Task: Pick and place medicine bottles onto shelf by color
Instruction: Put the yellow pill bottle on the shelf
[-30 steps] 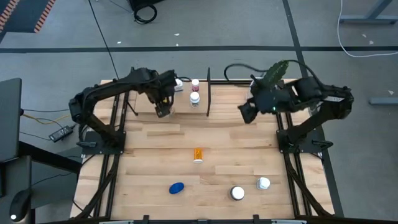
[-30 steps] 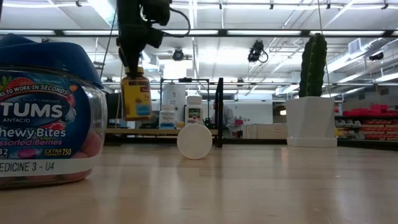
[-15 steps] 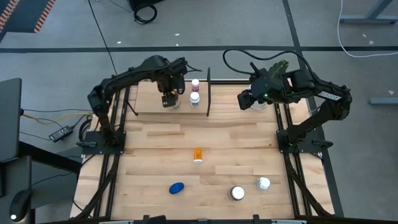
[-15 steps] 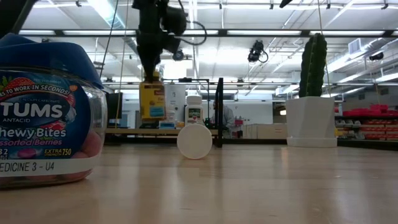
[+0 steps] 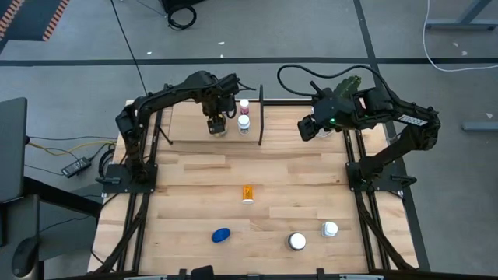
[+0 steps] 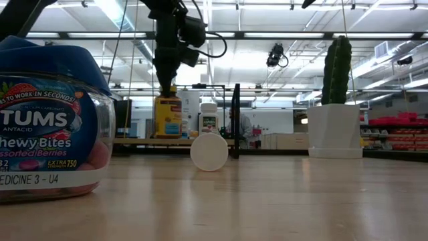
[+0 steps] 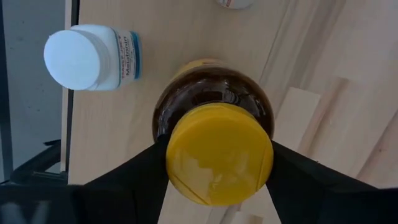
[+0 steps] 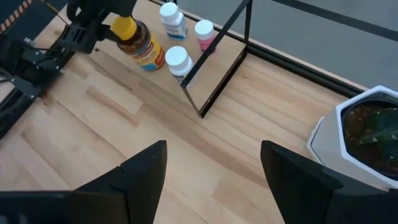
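Left gripper [image 5: 216, 123]: at the far left of the table, over the shelf [image 5: 183, 128]; fingers [image 7: 124, 186] clamped on the yellow lid of the amber bottle [image 7: 214, 134], one on each side.
Amber bottle: upright, hanging from the left gripper, base at or just above the shelf panel; contact with the panel not discernible in the low view.
Shelf: light-wood panel along the far edge, framed by thin black rods [image 8: 214, 74].
Bottles on shelf: white-capped bottle with blue label [image 7: 93, 57] just beside the amber bottle; pink bottle with white cap [image 8: 204, 33] and another white-capped bottle [image 8: 180, 62] near the black frame.
Right gripper [image 8: 211, 180]: at the far right, raised above the table, fingers parted and empty.
Cactus pot [image 8: 360, 140]: white, at the far right corner, just beside the right gripper.
Small orange bottle [image 5: 247, 192]: lying at mid-table.
Blue bottle [image 5: 221, 235]: near edge, left of centre.
White-capped bottles [image 5: 297, 242]: two, near edge, right of centre, close together.
Tums jar [image 6: 47, 120]: large in the low view, at its left.
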Motion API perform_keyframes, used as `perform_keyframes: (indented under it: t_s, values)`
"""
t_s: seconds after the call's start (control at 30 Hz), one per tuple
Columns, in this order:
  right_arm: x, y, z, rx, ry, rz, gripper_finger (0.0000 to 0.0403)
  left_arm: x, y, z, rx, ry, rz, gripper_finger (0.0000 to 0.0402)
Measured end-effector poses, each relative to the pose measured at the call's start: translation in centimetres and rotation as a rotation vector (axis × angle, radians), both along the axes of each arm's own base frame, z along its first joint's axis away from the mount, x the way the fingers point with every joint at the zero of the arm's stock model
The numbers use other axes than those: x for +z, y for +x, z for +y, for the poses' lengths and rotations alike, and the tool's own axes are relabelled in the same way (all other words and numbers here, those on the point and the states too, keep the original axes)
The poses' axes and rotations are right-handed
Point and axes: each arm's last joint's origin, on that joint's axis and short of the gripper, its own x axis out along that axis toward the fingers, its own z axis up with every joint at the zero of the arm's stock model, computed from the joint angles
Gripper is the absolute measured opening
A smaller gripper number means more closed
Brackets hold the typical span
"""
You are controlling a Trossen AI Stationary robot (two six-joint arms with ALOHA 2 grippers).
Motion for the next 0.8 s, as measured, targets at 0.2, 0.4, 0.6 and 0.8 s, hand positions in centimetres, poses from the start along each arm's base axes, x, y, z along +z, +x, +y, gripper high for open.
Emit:
perform_keyframes:
  t_s: [0.2, 0.4, 0.6, 0.8]
  values:
    - [-0.01, 0.0, 0.0, 0.004, -0.003, 0.003, 0.0266, 0.0, 0.2, 0.05, -0.002, 0.0, -0.024, 0.0234]
    - [-0.01, 0.0, -0.01, 0.013, -0.009, 0.008, 0.0266, -0.03, 0.31, 0.09, 0.003, 0.003, -0.033, 0.0247]
    - [-0.01, 0.0, -0.01, 0.015, -0.01, 0.009, 0.0266, -0.05, 0.44, 0.11, 0.03, 0.006, -0.046, 0.0269]
    - [-0.01, 0.0, 0.0, 0.018, -0.012, 0.011, 0.0266, 0.09, 0.32, 0.05, 0.054, 0.001, -0.042, 0.0286]
